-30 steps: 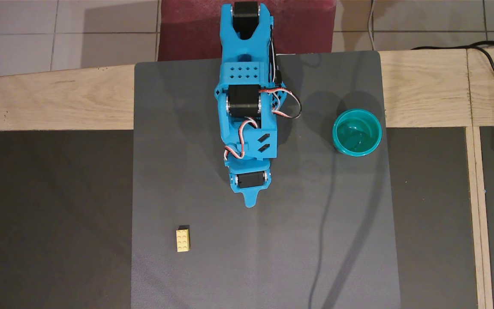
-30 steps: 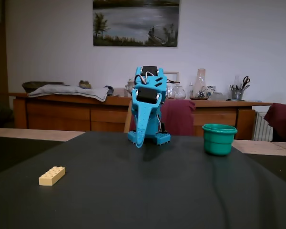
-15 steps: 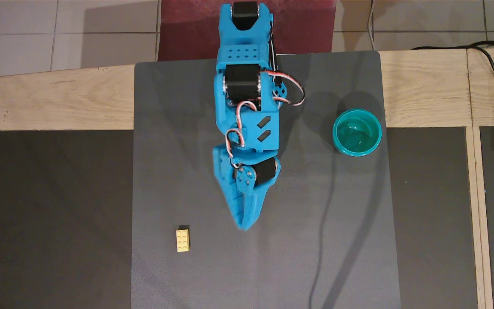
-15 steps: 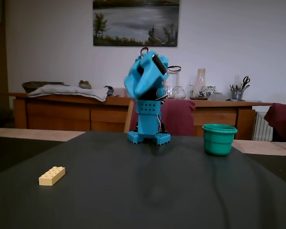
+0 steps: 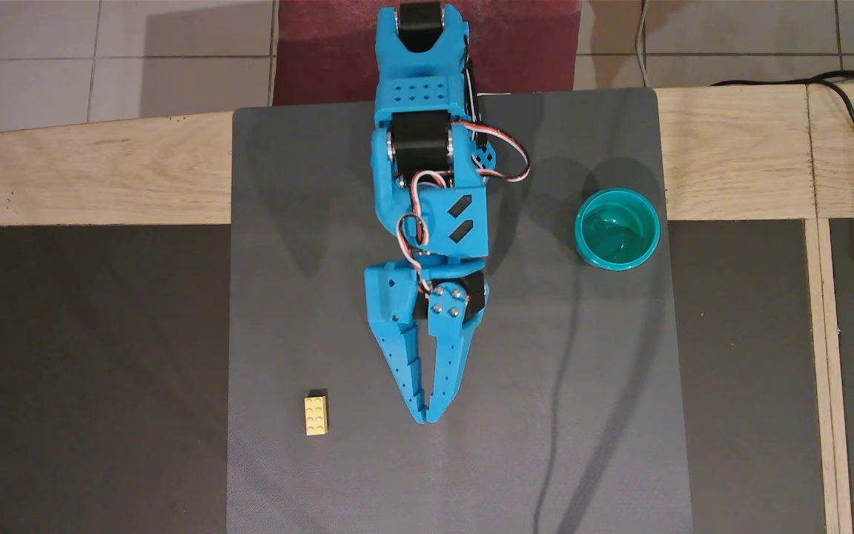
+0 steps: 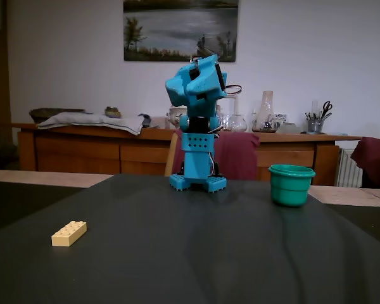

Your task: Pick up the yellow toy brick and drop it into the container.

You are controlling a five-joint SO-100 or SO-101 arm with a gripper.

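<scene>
Gripper (image 5: 424,417) raised above grey mat (image 5: 286,222), jaws nearly together, tips almost meeting, holding nothing. Yellow toy brick (image 5: 316,414) lies flat on mat, studs up, left of jaw tips in overhead view, apart. Container (image 5: 617,228) upright near mat's right edge, well away from brick.

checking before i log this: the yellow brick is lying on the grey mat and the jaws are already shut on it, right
Not quite. The yellow brick does lie on the grey mat, but the overhead view shows the gripper apart from it, off to its right, holding nothing.
</scene>
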